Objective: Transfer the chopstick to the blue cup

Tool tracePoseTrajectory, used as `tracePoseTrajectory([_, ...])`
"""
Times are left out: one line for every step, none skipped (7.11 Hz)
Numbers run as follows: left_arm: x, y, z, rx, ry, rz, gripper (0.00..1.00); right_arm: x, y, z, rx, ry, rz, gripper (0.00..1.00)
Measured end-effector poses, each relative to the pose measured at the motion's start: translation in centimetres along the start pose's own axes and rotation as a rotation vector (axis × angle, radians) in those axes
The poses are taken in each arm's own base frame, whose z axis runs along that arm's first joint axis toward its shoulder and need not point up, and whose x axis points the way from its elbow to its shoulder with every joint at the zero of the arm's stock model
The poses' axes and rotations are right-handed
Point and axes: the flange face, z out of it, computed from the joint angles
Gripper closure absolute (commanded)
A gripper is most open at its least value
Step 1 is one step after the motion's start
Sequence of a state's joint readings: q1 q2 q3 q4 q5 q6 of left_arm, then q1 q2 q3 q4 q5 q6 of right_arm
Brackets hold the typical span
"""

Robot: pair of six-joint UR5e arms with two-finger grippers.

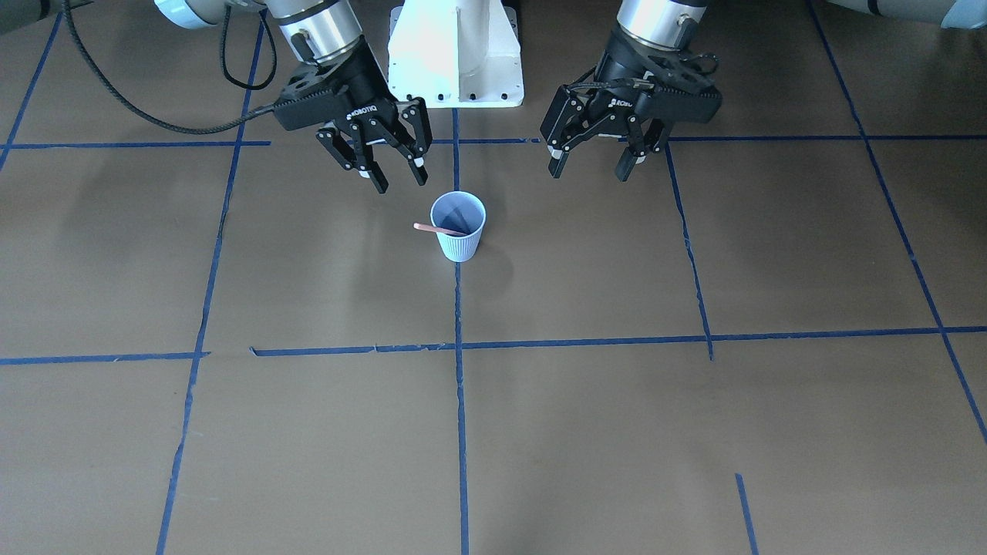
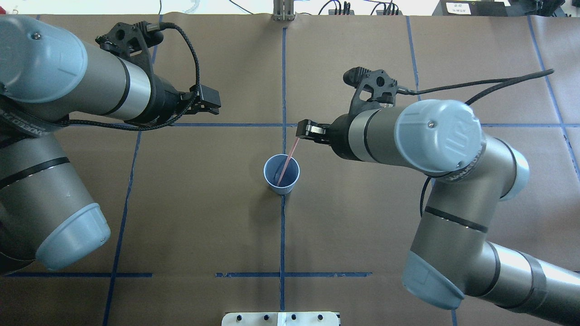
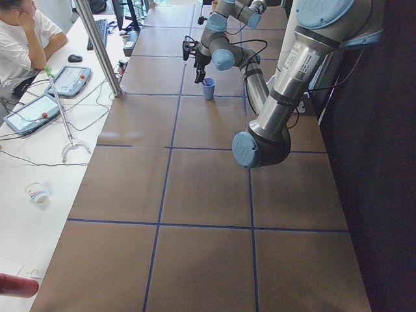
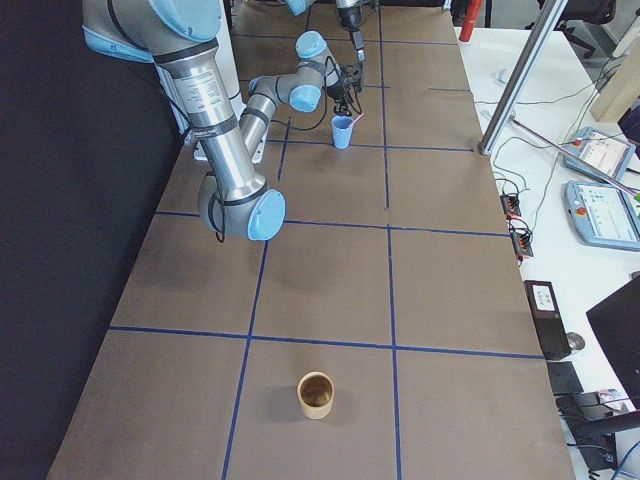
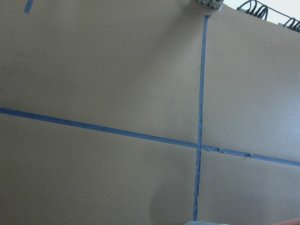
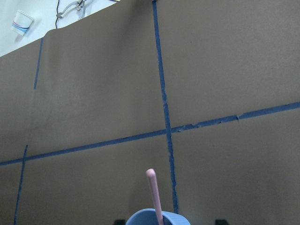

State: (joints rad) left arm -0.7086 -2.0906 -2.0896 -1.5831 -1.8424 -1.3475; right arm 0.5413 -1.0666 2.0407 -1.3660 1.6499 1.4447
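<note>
The blue cup (image 1: 459,233) stands upright on the brown table, on a blue tape line. The chopstick (image 1: 439,229) stands in it, leaning on the rim with its top end sticking out toward my right gripper. My right gripper (image 1: 401,183) is open and empty, hanging just above and beside the cup, clear of the stick. My left gripper (image 1: 589,174) is open and empty, above the table on the cup's other side. The overhead view shows the cup (image 2: 273,177), the stick (image 2: 287,161) and both arms. The right wrist view shows the cup's rim (image 6: 149,217) and the stick (image 6: 153,193).
The white robot base (image 1: 455,54) stands behind the cup. A tan cup (image 4: 317,395) stands far off toward the table's right end. An operator (image 3: 23,39) sits at a side desk with tablets and a paper cup (image 3: 37,193).
</note>
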Motion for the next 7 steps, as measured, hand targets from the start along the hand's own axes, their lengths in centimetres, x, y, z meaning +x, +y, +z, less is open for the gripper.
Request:
tracePoseTrajectory([-0.9, -0.1, 0.1, -0.001, -0.013, 0.012, 0.0, 1.9, -2.4, -1.7, -0.015, 0.019, 0.022, 0.0])
tracePoseTrajectory([-2.2, -0.4, 0.4, -0.004, -0.036, 0.05, 0.0, 5.0, -6.0, -3.5, -0.05, 0.048, 0.036, 0.0])
tracePoseTrajectory([-4.5, -1.2, 0.4, -0.013, -0.069, 0.096, 0.0, 9.3, -9.7, -5.4, -0.083, 0.082, 0.001, 0.0])
tracePoseTrajectory([-8.3, -3.1, -0.4, -0.036, -0.103, 0.152, 0.0, 14.4, -12.9, -7.3, -0.108, 0.118, -0.063, 0.0])
tracePoseTrajectory([-13.1, -5.6, -2.1, -0.073, -0.129, 0.228, 0.0, 19.8, -15.5, -9.2, -0.131, 0.153, -0.13, 0.0])
tracePoseTrajectory([-18.3, -8.5, -4.2, -0.109, -0.156, 0.322, 0.0, 25.8, -17.6, -11.3, -0.156, 0.185, -0.19, 0.0])
tracePoseTrajectory([-23.1, -10.8, -6.2, -0.141, -0.189, 0.409, 0.0, 32.6, -19.2, -13.6, -0.181, 0.218, -0.25, 0.0])
